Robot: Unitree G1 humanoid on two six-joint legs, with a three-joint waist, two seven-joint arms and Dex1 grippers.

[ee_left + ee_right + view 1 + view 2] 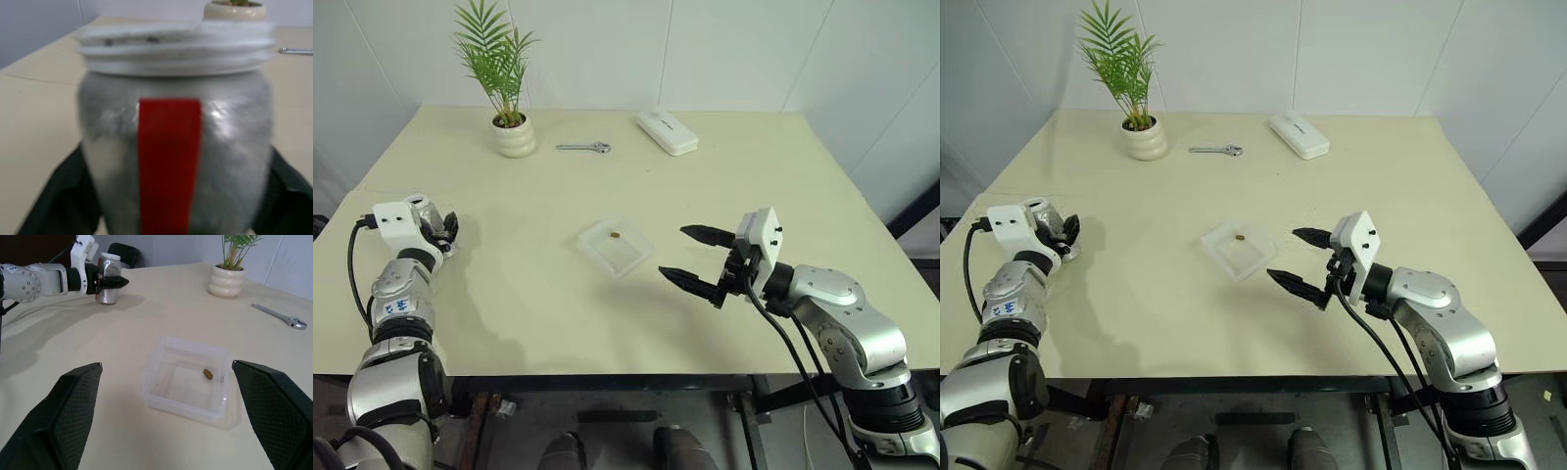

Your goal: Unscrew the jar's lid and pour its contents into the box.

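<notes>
Jar [107, 283]: silver-grey, cylindrical, whitish threaded neck, red strip down its side, lid off; it stands upright on the matte cream table [754, 196] near the left edge. Left tool [110, 282] brackets the jar, one black finger on each side; contact or a small gap cannot be told. Box [618, 249]: shallow, square, clear plastic, near the table's centre, with one small brown oval bit [208, 374] inside. Right tool [697, 258] hovers beside the box, fingers spread wide, holding nothing. Far side: ribbed white plant pot [513, 137], metal wrench [584, 147], white oblong case [667, 131].
</notes>
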